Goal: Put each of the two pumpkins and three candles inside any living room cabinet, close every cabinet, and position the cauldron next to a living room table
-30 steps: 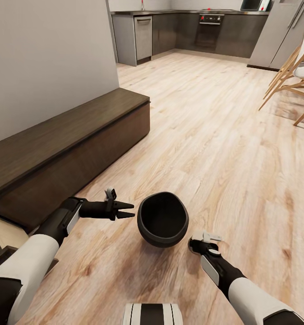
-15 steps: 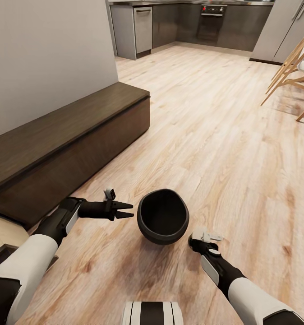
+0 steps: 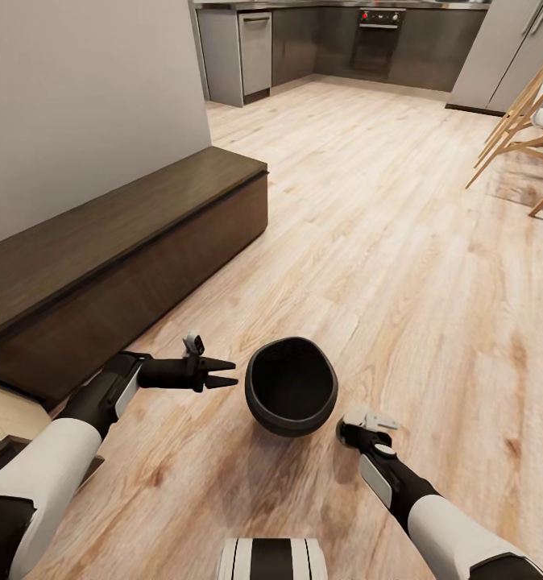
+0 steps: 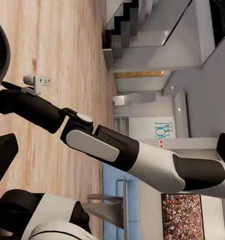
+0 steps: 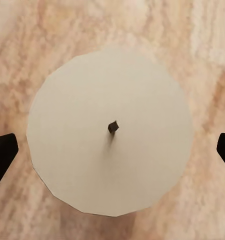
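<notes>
A round black pot-bellied cauldron [image 3: 291,388] sits on the pale wood floor [image 3: 400,242] between 2 unclenched grippers, left [image 3: 229,374] beside it, right [image 5: 112,150] spread directly above a cream round-topped candle [image 5: 110,131].

cauldron [image 3: 291,388] – matt blk | cabinet [image 3: 102,266] – dark wood, matt | floor [image 3: 400,242] – pale wood grain

Head view high, facing down over cauldron [image 3: 292,388], right wrist view straight down, close above candle [image 5: 111,128]

Home: oven [image 3: 375,42], wooden chairs [image 3: 529,121]
</notes>
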